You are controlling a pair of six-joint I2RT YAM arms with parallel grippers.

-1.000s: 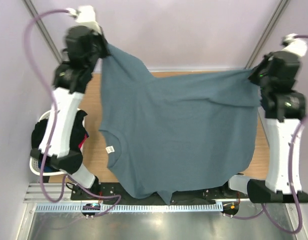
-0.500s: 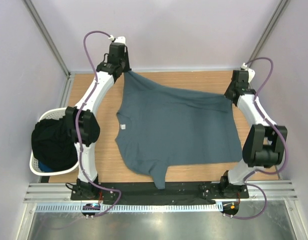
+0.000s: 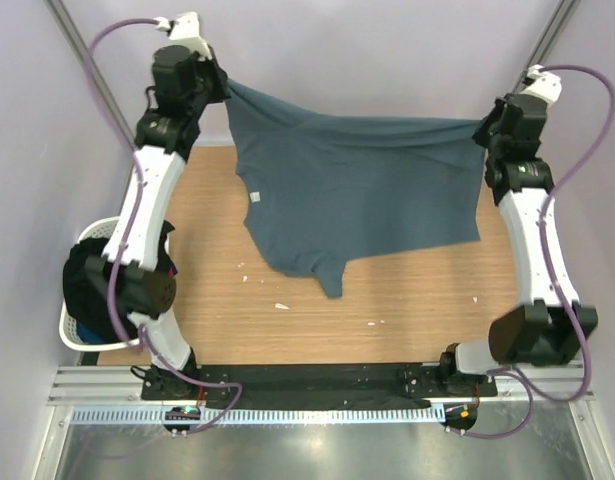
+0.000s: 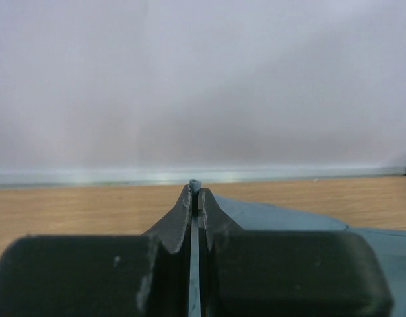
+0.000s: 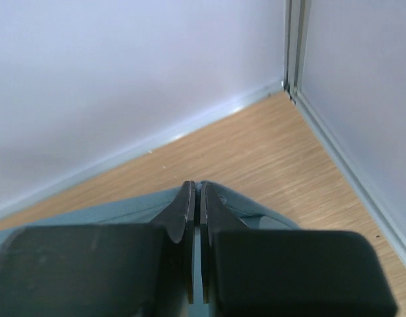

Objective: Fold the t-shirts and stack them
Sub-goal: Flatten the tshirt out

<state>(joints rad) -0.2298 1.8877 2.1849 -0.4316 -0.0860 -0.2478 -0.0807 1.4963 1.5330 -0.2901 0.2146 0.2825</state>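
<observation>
Basket of dark clothes, t-shirt outside

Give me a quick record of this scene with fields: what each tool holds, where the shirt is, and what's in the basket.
left tool: shut on a far corner of the t-shirt
right tool: shut on the other far corner
t-shirt: slate blue-grey, spread between both tools over the far side of the table, not folded
neck label: white, visible toward the left side
basket: white, left of the table, holds dark clothes
</observation>
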